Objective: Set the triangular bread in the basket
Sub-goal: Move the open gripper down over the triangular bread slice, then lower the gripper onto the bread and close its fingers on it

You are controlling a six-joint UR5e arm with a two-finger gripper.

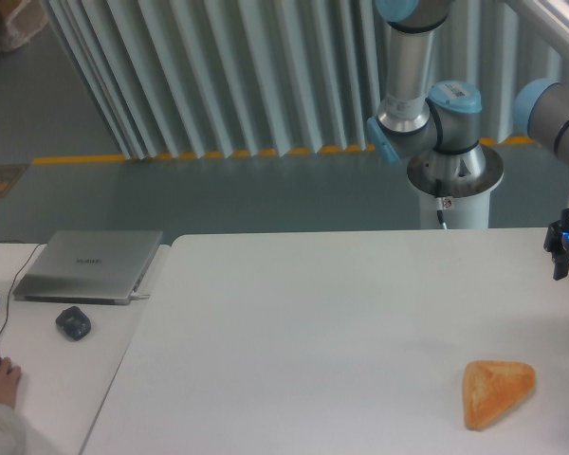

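White table [313, 313] in front of a grey ribbed wall, grey floor behind with a yellow line along the wall base. The triangular bread [496, 391] lies flat on the table near the front right corner, golden-orange with paler patches, a ridge running through the middle, one rounded corner pointing right. Nothing touches it. No basket in view. The gripper [567, 248] is up at the far right edge of the frame, well apart from the bread and above the table's right side; only a dark part with a small blue light shows, mostly cut off by the frame, so cannot tell whether the fingers are spread or pressed together. The arm's grey and blue joints and its round base [452, 175] stand behind the table's far edge. On a separate lower desk to the left: a closed silver laptop [90, 264], a dark mouse [73, 323] just in front of it, thin cables, and a person's hand [0, 374] at the bottom left corner.
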